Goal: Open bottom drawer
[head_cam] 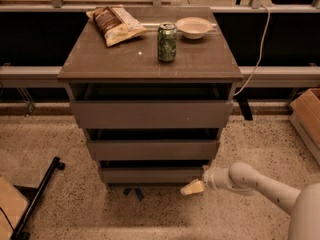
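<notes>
The bottom drawer (150,174) is the lowest and narrowest of three grey-brown drawers in the cabinet, with a plain flat front and a dark gap above it. My gripper (192,187) is at the end of the white arm coming in from the lower right. It sits low near the floor, just below and in front of the bottom drawer's right corner. Its cream fingertips point left toward the drawer.
The middle drawer (152,149) and the top drawer (151,114) sit above. On the cabinet top (100,59) are a chip bag (115,24), a green can (167,42) and a white bowl (194,27). A cardboard box (307,116) stands at right, a black bar (37,196) on the floor at left.
</notes>
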You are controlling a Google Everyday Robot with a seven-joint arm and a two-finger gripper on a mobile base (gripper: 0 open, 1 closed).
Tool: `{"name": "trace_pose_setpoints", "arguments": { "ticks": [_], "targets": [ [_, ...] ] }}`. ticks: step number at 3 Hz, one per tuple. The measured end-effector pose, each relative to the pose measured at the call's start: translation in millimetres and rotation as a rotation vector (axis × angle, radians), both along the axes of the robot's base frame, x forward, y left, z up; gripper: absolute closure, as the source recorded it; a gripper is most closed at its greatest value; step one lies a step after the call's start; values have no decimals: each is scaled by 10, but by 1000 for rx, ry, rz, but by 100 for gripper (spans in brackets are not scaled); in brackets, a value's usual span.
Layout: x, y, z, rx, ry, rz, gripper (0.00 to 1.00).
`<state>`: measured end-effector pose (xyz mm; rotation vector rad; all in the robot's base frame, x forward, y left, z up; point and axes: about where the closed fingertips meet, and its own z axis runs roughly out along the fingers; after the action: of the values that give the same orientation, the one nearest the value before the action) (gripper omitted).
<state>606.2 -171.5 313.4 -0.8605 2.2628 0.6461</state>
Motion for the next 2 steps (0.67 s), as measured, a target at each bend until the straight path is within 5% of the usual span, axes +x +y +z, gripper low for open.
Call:
{"name": "trace_pose_setpoints", "arguments": {
  "ticks": [2],
  "targets": [
    [78,13,-109,18,-8,-30,0]
  ]
}}
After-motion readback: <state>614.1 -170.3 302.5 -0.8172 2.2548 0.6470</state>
